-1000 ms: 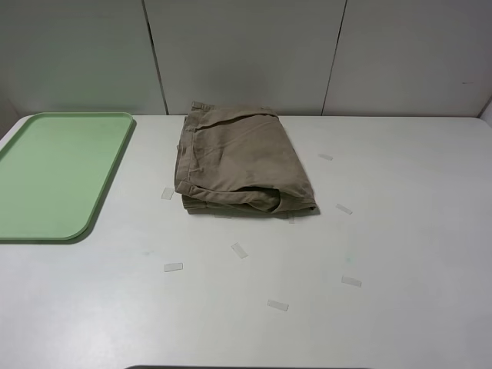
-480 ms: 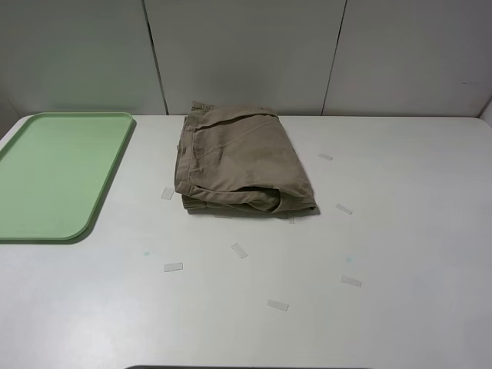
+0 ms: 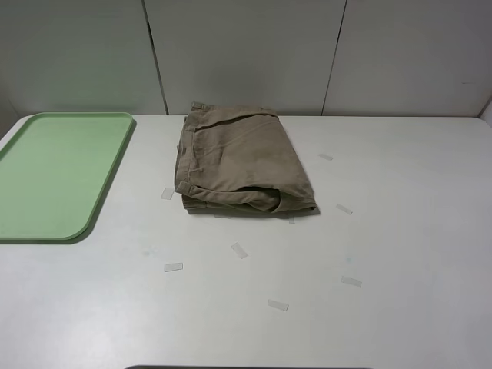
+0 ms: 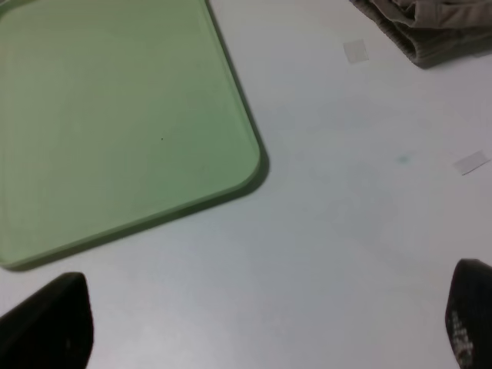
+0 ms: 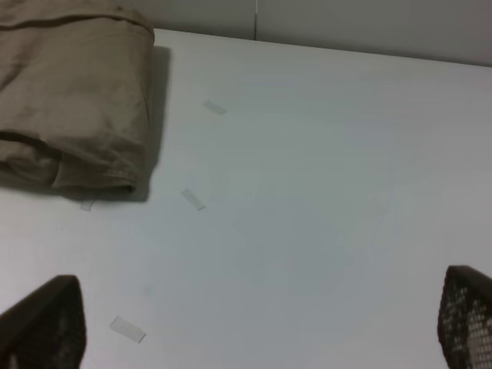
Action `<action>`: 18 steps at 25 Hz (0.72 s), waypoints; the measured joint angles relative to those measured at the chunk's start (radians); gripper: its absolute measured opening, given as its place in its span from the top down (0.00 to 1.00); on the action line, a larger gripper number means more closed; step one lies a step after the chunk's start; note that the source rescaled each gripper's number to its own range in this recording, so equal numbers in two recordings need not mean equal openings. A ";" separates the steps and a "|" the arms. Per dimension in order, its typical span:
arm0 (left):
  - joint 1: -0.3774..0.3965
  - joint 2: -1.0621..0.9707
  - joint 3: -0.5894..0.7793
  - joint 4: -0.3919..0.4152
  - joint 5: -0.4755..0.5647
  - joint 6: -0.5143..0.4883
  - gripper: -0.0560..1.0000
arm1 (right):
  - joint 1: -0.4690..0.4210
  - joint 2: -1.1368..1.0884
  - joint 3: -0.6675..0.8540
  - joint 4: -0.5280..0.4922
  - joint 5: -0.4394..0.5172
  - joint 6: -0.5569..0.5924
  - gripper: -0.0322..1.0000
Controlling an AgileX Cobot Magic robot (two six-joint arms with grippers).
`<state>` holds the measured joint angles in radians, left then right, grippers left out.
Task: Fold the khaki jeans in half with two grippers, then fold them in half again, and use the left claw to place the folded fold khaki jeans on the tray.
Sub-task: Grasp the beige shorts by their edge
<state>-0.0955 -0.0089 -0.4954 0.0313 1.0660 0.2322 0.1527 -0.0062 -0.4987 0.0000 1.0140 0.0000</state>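
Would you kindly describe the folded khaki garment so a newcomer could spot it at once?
On the white table, toward its far edge, right of the flat pale green plastic tray, lies a folded khaki-tan cotton bundle. It is the only cloth there, far larger than the small clear tape strips around it.

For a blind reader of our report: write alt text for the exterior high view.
Folded khaki-tan cotton jeans lie in a bundle at the back middle of a white table, apart from a flat pale mint-green plastic tray at its left. Small clear tape strips dot the tabletop; no arm shows.
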 joint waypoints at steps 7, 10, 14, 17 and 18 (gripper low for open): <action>0.000 0.000 0.000 0.000 0.000 0.000 0.08 | 0.000 0.000 0.000 0.000 0.000 0.000 0.00; 0.000 0.000 0.000 0.000 -0.008 0.000 0.08 | 0.000 0.000 0.000 0.000 0.000 0.000 0.00; 0.000 0.005 0.000 -0.006 -0.008 -0.006 0.08 | 0.000 0.000 0.000 0.000 0.000 0.000 0.00; 0.000 0.080 -0.001 -0.008 -0.011 -0.049 0.08 | 0.000 0.000 0.000 0.000 0.000 0.000 0.00; 0.000 0.117 -0.006 -0.012 -0.021 -0.077 0.09 | 0.000 0.000 0.000 0.000 0.000 0.000 0.00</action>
<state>-0.0955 0.1079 -0.5018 0.0190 1.0450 0.1555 0.1527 -0.0062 -0.4987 0.0000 1.0140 0.0000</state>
